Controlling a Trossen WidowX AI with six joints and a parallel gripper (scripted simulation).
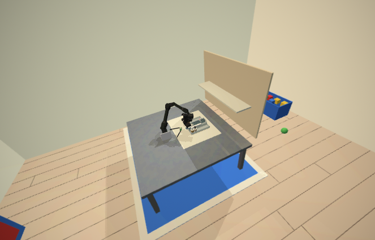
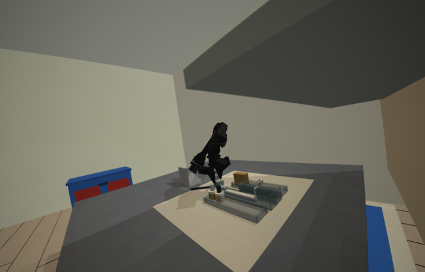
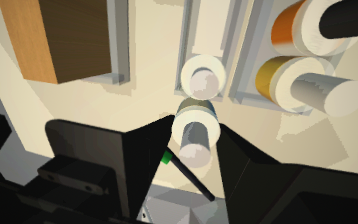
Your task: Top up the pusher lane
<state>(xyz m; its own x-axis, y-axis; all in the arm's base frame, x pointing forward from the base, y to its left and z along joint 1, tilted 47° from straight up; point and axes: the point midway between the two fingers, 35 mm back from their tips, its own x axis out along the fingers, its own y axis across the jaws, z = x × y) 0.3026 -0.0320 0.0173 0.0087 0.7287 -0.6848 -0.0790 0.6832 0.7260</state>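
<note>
My gripper [image 3: 195, 123] [image 2: 218, 187] [image 1: 188, 124] is shut on a loose jar [image 3: 195, 142] with a white lid and a grey-green body. It holds the jar upright just in front of the middle lane [image 3: 187, 35] of the grey rack [image 2: 248, 206] [image 1: 200, 125]. The jar in that lane [image 3: 203, 77] stands at the lane's front end, right behind the held jar; only its white lid shows. Whether the two jars touch I cannot tell. The pusher plate is not visible in the wrist view.
An orange jar [image 3: 293, 25] and a yellow jar [image 3: 281, 80] stand in the lane to the right. A wooden block [image 3: 61, 35] [image 2: 241, 177] stands to the left. A black rod [image 3: 191, 177] with a green end [image 3: 165, 159] lies below the fingers on the cream mat [image 3: 146, 65].
</note>
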